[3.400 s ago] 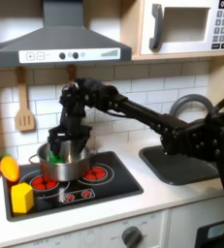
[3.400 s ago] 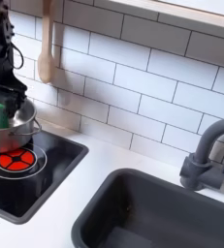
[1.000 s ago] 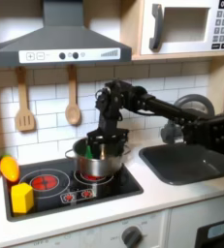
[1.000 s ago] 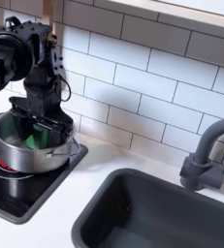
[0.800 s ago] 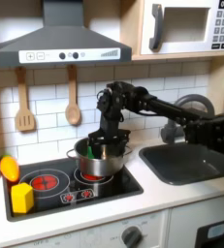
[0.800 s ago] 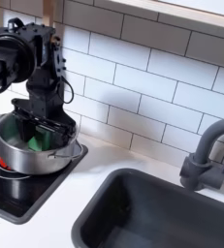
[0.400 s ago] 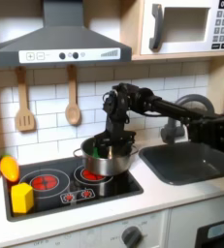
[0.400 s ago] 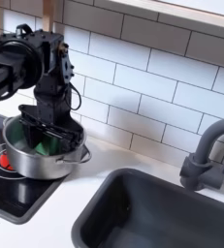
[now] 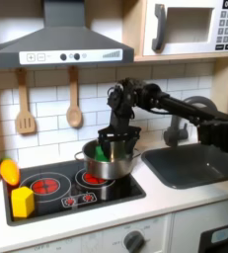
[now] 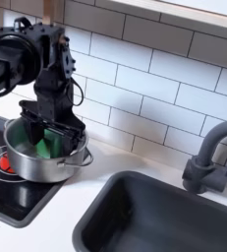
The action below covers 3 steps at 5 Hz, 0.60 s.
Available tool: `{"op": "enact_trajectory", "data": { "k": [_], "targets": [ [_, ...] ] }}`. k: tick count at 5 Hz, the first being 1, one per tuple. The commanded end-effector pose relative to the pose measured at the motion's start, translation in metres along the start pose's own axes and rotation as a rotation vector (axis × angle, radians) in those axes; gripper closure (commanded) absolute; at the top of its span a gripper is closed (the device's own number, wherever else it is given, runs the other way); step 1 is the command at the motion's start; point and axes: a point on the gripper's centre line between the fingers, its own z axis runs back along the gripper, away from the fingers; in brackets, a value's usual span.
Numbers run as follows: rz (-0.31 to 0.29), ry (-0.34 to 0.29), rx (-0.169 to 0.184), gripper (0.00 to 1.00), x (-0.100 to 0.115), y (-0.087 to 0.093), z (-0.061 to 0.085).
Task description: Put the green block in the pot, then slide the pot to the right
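Observation:
The shiny silver pot (image 9: 108, 163) stands on the stove's right burner in the first exterior view, and near the stove's right edge in the second exterior view (image 10: 38, 160). Inside the pot lies the green block (image 9: 101, 153), which shows as a green patch against the far wall (image 10: 46, 146). My black gripper (image 9: 117, 140) reaches down over the pot's back rim (image 10: 53, 133). Its fingers look spread and dip into the pot beside the block, without holding it.
On the first exterior view's left, a yellow block (image 9: 23, 202) and an orange-yellow toy (image 9: 9, 170) sit by the black stove (image 9: 66, 193). The dark sink (image 10: 154, 217) and faucet (image 10: 208, 157) lie right of the pot. A wooden spoon (image 10: 48, 44) hangs on the tiled wall.
The pot, with the green block inside and my gripper in it, has slid from the left burner to the right one, where it now stands still.

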Motion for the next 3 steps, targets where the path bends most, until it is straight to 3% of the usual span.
{"op": "enact_trajectory", "data": {
  "k": [1, 3],
  "targets": [
    [-0.027, -0.057, -0.031, 0.0, -0.0021, -0.0033, 0.0346],
    [-0.042, -0.069, -0.03, 0.0, 0.0, -0.0076, 0.0387]
  ]
}}
